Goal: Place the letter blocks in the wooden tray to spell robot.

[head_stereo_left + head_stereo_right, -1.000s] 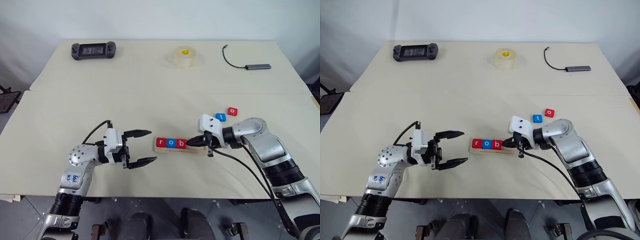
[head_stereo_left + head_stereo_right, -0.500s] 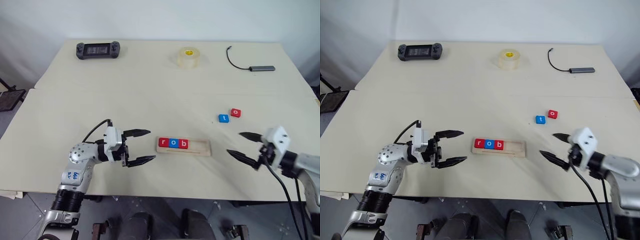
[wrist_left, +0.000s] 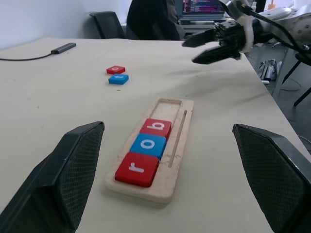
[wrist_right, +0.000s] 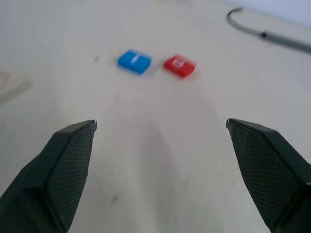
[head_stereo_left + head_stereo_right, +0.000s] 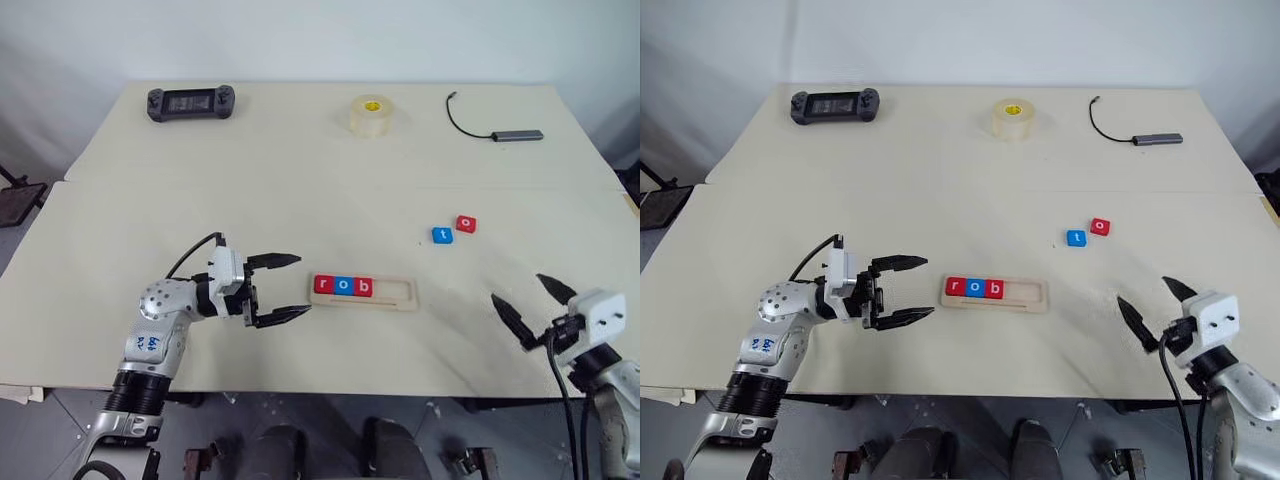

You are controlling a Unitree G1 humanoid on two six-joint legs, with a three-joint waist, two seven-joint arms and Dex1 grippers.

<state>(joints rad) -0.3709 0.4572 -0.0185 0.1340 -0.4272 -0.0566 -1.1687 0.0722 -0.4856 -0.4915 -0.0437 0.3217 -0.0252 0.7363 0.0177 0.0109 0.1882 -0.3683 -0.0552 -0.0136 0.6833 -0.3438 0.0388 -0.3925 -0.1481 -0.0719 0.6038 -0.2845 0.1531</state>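
Observation:
The wooden tray (image 5: pixel 400 294) lies near the table's front middle, holding a red r block (image 5: pixel 323 285), a blue o block (image 5: pixel 343 286) and a red b block (image 5: pixel 363 287) at its left end. A blue t block (image 5: pixel 442 236) and a red o block (image 5: pixel 466 224) lie loose on the table beyond the tray, to its right. My left gripper (image 5: pixel 285 287) stands open just left of the tray, pointing at it, with nothing between its fingers. My right gripper (image 5: pixel 532 303) is open and empty near the front right edge, facing the two loose blocks (image 4: pixel 136 61).
At the back of the table sit a black handheld controller (image 5: pixel 190 102), a roll of clear tape (image 5: pixel 370 114) and a grey hub with a black cable (image 5: pixel 515 134). A seam (image 5: pixel 330 185) runs across the table's middle.
My right gripper has let go of the b block at the tray, opened, and swung away to the front right edge. The left arm stayed where it was.

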